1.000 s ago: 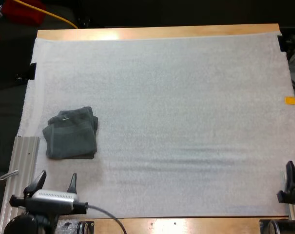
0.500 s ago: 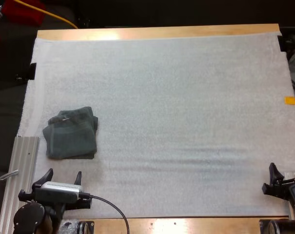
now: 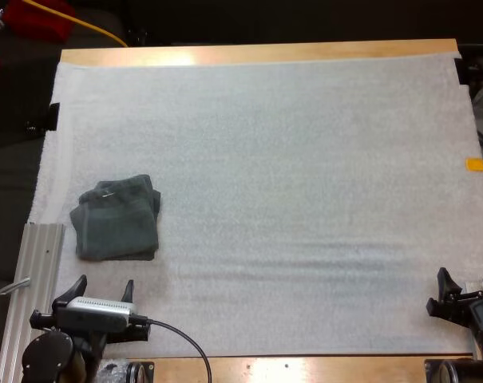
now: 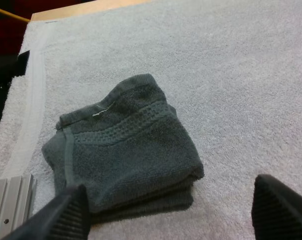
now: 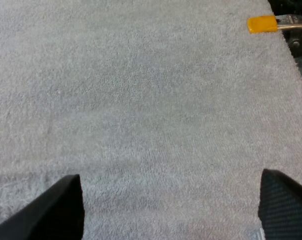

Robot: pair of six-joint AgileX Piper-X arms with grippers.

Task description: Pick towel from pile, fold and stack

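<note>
On the white mat, folded towel stack

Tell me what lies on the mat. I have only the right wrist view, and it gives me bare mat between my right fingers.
Observer: A folded stack of dark grey-green towels lies near the left edge of the mat, toward its near side.
Operator: Say where the left gripper is.
Observer: The left gripper sits just on the near side of that stack, pointing at it without touching it.
Operator: Report its fingers.
Observer: Open. In the left wrist view they stand apart, clear of the stack.
</note>
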